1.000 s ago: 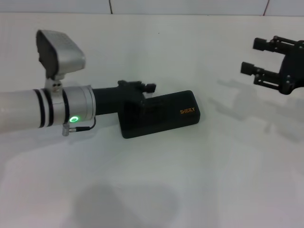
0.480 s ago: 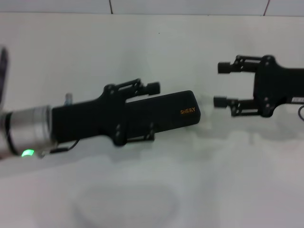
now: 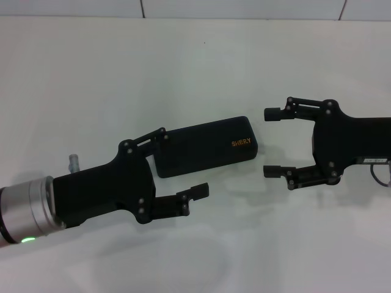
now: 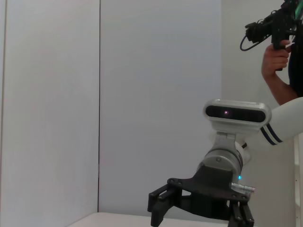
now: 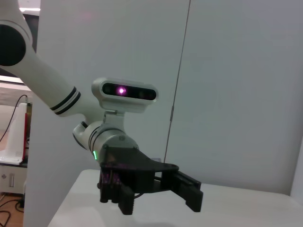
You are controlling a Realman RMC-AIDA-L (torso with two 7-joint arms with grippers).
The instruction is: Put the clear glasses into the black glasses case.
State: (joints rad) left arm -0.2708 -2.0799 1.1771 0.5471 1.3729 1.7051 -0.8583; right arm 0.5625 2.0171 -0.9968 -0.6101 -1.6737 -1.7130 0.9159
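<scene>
While one black glasses case (image 3: 206, 145) lay shut on the white table (image 3: 183, 67), lid up with its small orange lettering toward the robot's right end, two grippers faced each other across it. The left gripper (image 3: 183, 163) hung at the case's left end with its fingers spread apart, one finger over the case's far left corner and the other out in front of the case's near edge, holding nothing. The right gripper (image 3: 272, 142) hovered just beside the case's right end (apart from it, not touching), its two fingers likewise spread wide and empty. Each wrist camera showed the opposite arm: the left wrist view caught the right gripper (image 4: 199, 215), and the right wrist view caught the left gripper (image 5: 156, 196), fingers parted. No clear glasses could be made out anywhere.
</scene>
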